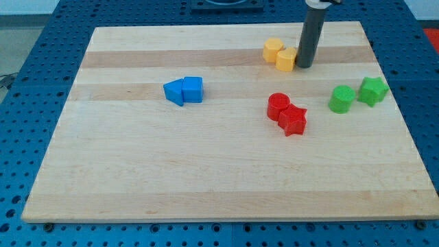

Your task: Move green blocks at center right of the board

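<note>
Two green blocks lie at the view's right, side by side: a green cylinder (341, 99) and a green star-like block (373, 90) to its right. My tip (304, 66) is near the view's top, touching the right side of a yellow block (287, 59). The tip is up and to the left of the green cylinder, well apart from it.
A second yellow block (273, 49) sits against the first. A red cylinder (278, 106) and a red star (293, 120) sit together near the middle. Two blue blocks (184, 90) lie left of centre. The wooden board (137, 178) ends close to the green blocks on the right.
</note>
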`<state>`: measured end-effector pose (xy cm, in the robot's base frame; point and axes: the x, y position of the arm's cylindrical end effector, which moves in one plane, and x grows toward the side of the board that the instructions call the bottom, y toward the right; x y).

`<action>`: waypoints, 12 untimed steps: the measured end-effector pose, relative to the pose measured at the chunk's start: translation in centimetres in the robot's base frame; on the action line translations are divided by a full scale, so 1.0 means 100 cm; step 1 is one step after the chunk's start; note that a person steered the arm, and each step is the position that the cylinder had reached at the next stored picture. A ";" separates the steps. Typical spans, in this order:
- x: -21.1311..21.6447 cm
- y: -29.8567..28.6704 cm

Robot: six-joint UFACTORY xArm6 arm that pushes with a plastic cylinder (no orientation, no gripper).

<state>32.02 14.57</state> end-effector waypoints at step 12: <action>0.115 0.043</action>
<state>43.52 18.86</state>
